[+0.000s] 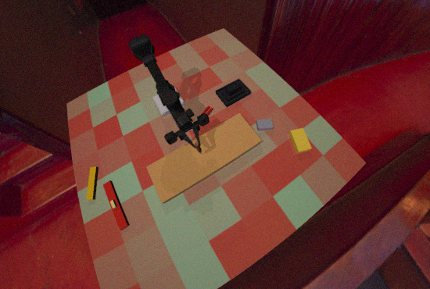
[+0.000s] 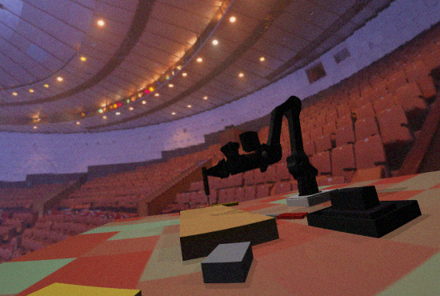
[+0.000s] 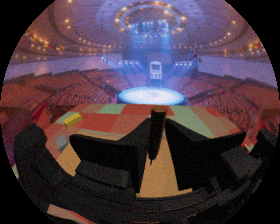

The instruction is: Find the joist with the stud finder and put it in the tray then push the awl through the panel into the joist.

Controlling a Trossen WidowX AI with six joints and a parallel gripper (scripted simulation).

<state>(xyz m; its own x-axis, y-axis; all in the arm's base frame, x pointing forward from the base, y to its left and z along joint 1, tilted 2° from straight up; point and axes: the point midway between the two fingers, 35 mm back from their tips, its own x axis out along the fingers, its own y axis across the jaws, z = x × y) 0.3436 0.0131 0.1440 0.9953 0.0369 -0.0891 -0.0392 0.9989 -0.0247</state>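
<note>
The tan floor panel (image 1: 184, 173) (image 2: 216, 220) (image 3: 159, 175) lies in the middle of the checkered table. My gripper (image 1: 195, 140) (image 2: 208, 174) (image 3: 156, 121) is shut on the dark awl (image 1: 198, 146) (image 2: 206, 187) (image 3: 156, 128). It holds the awl upright, point down, over the middle of the panel. The tip is at or just above the panel's surface; I cannot tell whether it touches. The black stud finder (image 1: 234, 89) (image 2: 354, 198) rests in the black tray (image 1: 222, 98) (image 2: 384, 218), behind the panel to the right.
A small red tool (image 1: 208, 111) (image 2: 292, 215) lies by the panel's back edge. A grey block (image 1: 264, 124) (image 2: 228, 262) and a yellow block (image 1: 300, 140) lie right of the panel. A yellow bar (image 1: 91, 183) and a red level (image 1: 115, 205) lie at the left. The arm's white base (image 1: 161, 107) (image 2: 308, 199) stands behind.
</note>
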